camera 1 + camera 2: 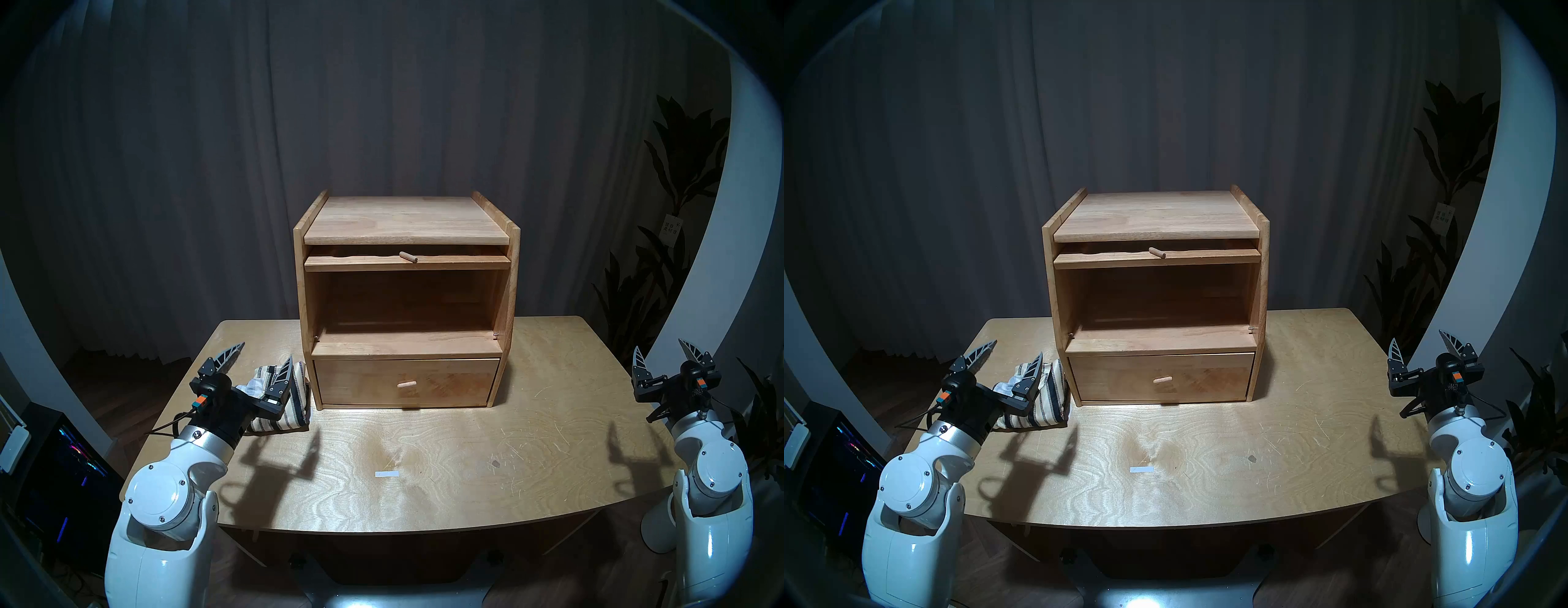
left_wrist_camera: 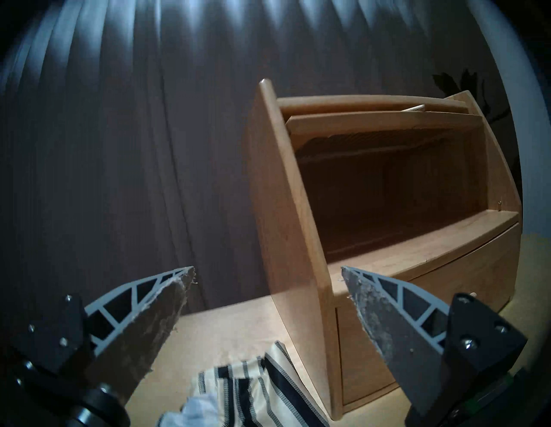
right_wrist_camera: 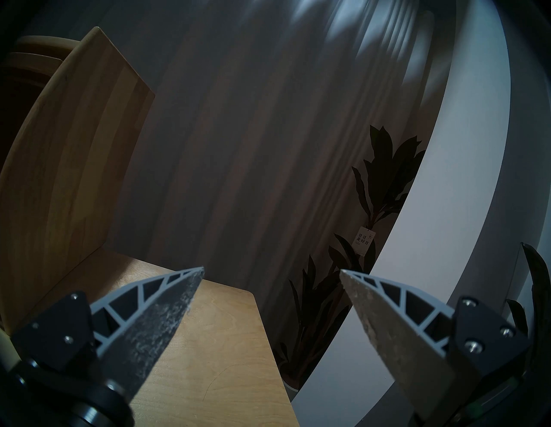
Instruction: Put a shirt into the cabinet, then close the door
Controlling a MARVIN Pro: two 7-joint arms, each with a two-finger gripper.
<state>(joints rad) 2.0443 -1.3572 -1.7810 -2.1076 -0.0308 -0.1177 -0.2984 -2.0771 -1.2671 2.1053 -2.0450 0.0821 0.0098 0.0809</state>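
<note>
Fingers spread above shirt

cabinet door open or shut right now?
Open. The door is flipped up and slid in under the cabinet top; the compartment shows empty.

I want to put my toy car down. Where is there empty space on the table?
The table is bare in front of the cabinet and along its right side, toward the right gripper. The left side is crowded: the shirt lies against the cabinet under the left gripper.
</note>
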